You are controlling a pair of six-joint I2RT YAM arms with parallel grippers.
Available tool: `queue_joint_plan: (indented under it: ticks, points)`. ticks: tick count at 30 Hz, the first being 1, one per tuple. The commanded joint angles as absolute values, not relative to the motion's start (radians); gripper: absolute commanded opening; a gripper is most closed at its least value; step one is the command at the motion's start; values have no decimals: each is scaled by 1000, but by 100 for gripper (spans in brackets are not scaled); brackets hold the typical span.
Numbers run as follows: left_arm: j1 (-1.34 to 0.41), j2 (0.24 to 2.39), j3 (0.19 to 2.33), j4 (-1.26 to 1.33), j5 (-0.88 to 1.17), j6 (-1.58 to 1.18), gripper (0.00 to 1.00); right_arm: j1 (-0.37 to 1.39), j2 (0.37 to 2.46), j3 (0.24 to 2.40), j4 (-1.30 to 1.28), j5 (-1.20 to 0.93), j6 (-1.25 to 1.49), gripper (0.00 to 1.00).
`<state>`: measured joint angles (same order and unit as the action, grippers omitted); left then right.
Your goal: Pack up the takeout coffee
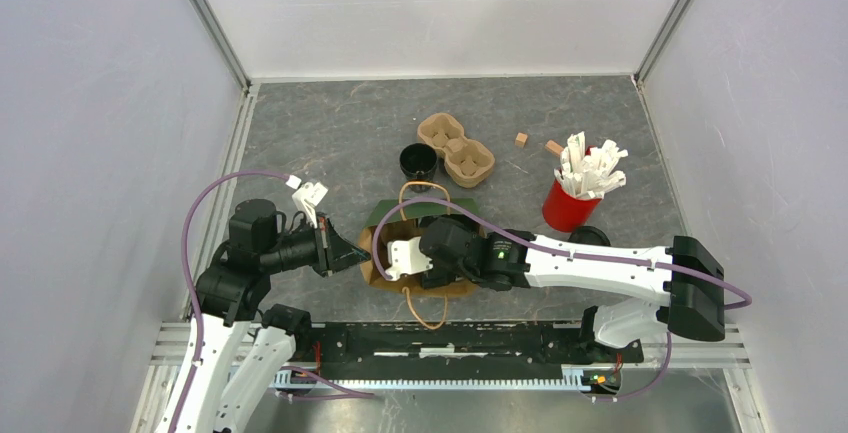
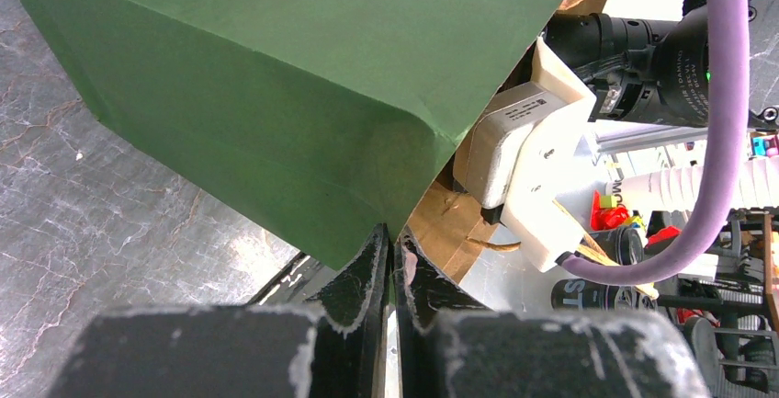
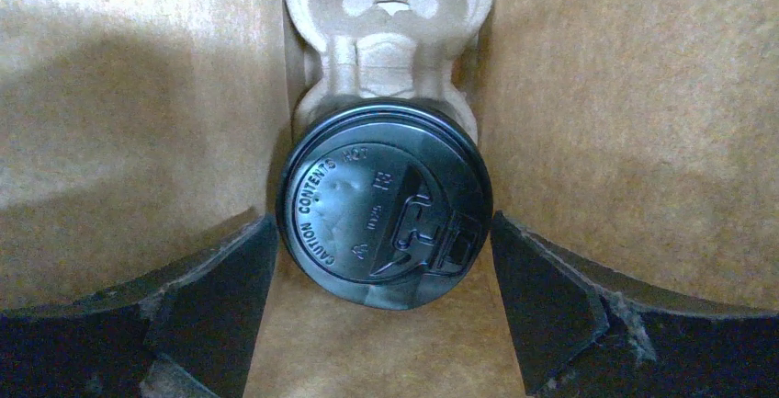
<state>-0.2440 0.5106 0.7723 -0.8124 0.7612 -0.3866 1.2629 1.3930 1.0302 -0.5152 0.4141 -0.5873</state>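
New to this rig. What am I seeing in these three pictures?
Two robot arms bolted to a table. One picture looks down from above; the other two come from cameras on the wrists. The left gripper pinches the edge of the green paper bag. The right gripper is inside the bag, fingers either side of the lidded coffee cup, which sits against a pulp carrier; gripping or not, I cannot tell. On the table: a second carrier, an open black cup, a red cup of white sticks.

Robot test cell, lab setting. Plain white wall panels (image 1: 100, 103) in aluminium framing (image 1: 210, 18); grey marbled tabletop (image 1: 330, 123); left arm (image 1: 255, 235) and right arm (image 1: 600, 258) mounted on a slotted rail (image 1: 450, 341); purple cables (image 1: 213, 190) loop loose.
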Motion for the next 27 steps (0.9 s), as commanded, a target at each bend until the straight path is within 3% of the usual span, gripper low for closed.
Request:
queue_joint_plan:
  ticks: [1,19,27]
  points:
    - [-245,514,794,-781,775,-416,10,1268,1369,1068,-537,397,-572,91]
    - [-245,525,802,-780,777,-414,10,1267,1357,1099,-543,378,-559,79]
    - [-245,519,801,-781,778,-419,10,1267,1352,1097,-534,372,-556,63]
